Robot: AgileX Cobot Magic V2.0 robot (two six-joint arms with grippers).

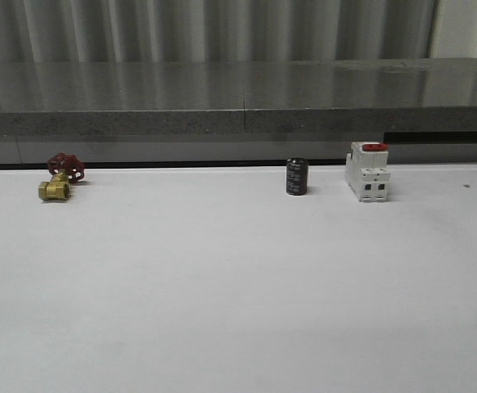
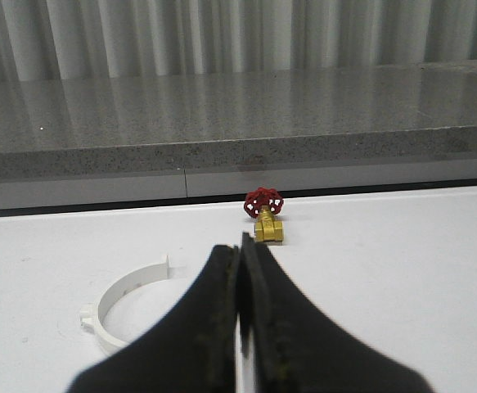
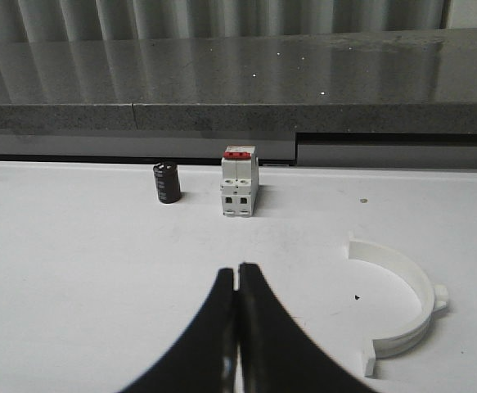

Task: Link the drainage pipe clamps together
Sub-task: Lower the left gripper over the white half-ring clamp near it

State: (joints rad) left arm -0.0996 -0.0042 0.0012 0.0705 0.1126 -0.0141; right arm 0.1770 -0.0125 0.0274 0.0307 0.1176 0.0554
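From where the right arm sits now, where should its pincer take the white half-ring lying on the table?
Grip the half-ring mid-arc, coming straight down, one finger inside the curve and one outside. It lies flat with its open side facing the shut right pincer, and the band is thin, so the wall suits pinching. I'd avoid the small outer lug and the flat end tabs, probably needed for joining.

The left black curved-fingered gripper [image 2: 240, 315] rises from the lower centre of its frame, fingers pressed together, empty. The right black gripper [image 3: 237, 327] likewise, lower centre, fingertips touching.
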